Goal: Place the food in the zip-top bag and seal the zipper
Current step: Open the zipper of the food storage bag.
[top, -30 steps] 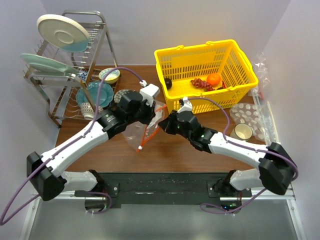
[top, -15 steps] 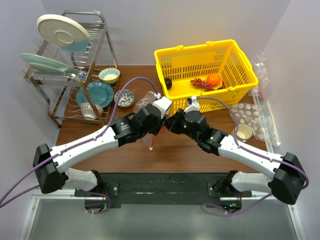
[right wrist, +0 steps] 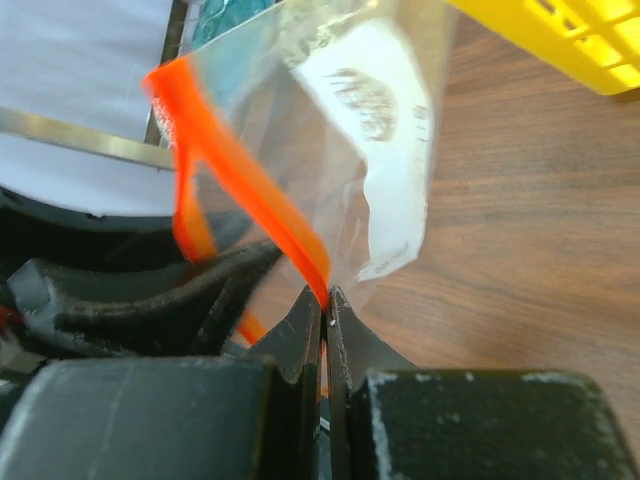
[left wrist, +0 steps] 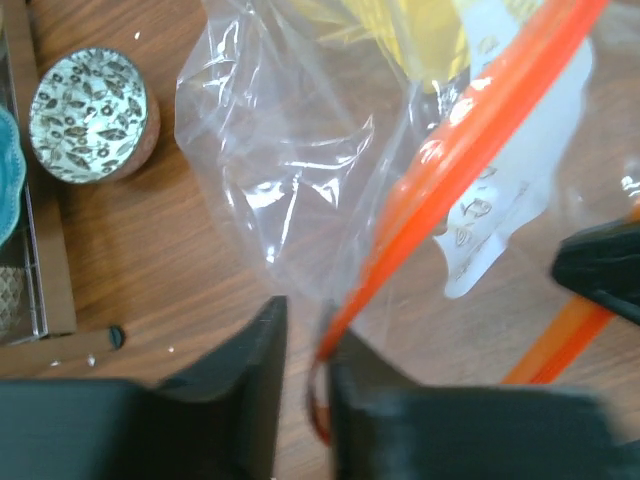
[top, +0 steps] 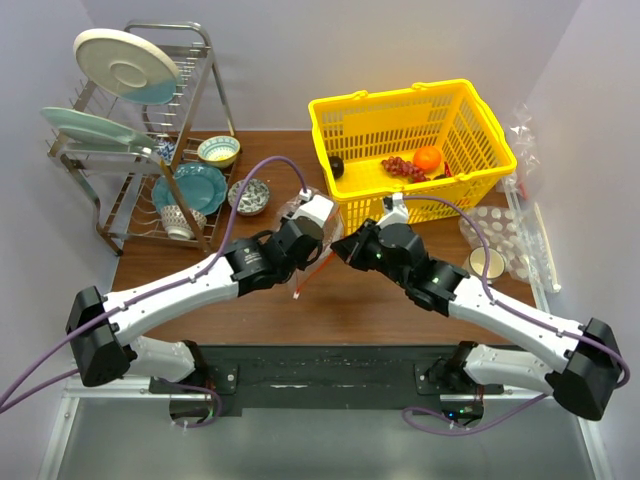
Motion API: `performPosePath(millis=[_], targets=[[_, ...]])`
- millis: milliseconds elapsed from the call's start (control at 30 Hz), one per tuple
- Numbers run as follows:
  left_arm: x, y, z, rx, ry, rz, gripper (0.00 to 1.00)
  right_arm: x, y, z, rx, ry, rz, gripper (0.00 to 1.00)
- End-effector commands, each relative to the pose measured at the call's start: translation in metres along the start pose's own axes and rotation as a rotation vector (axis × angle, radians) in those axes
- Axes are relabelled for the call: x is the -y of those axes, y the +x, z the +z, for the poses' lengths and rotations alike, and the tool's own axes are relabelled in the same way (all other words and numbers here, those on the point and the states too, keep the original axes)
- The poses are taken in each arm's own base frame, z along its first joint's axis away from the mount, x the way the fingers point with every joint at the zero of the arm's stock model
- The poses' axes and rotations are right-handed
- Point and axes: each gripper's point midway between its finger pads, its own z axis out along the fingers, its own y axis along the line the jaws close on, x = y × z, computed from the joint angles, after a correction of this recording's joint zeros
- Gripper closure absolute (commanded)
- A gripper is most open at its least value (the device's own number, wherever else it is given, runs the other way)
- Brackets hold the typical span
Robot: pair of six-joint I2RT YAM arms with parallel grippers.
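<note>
Just in front of basket (top: 392, 97), right gripper (right wrist: 325, 303) is clamped on zipper (right wrist: 240, 190). Left gripper (left wrist: 300, 350) jaws stand apart, zipper end between them, not pinched. Bag (left wrist: 300, 150) hangs between both, empty. Food (top: 402, 166) lies in basket. Step looks like opening the mouth; next, left needs a firm hold.

A brown wooden table (top: 335, 312) carries a yellow basket (top: 470, 186), dish rack (top: 125, 195), patterned bowl (top: 249, 196), cup (top: 486, 263).
</note>
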Motion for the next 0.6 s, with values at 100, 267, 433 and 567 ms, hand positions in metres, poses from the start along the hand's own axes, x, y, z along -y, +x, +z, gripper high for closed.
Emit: performPosePath(millis=[100,267,433,567], targets=[[-0.024,-0.019,-0.024,0.037,-0.070,-0.031,1.00,0.022,-0.005,0.006,0.035,0.131,-0.044,1.00],[-0.050,-0.032,-0.044,0.000,-0.176,-0.011,1.00,0.052,0.012,0.020,0.001,0.225,-0.089,1.00],[-0.063,-0.022,-0.050,-0.033,-0.242,-0.002,1.00,0.086,0.027,0.029,-0.020,0.326,-0.149,1.00],[-0.056,-0.026,-0.044,0.026,-0.199,-0.039,1.00,0.097,0.034,0.032,-0.058,0.359,-0.207,1.00]])
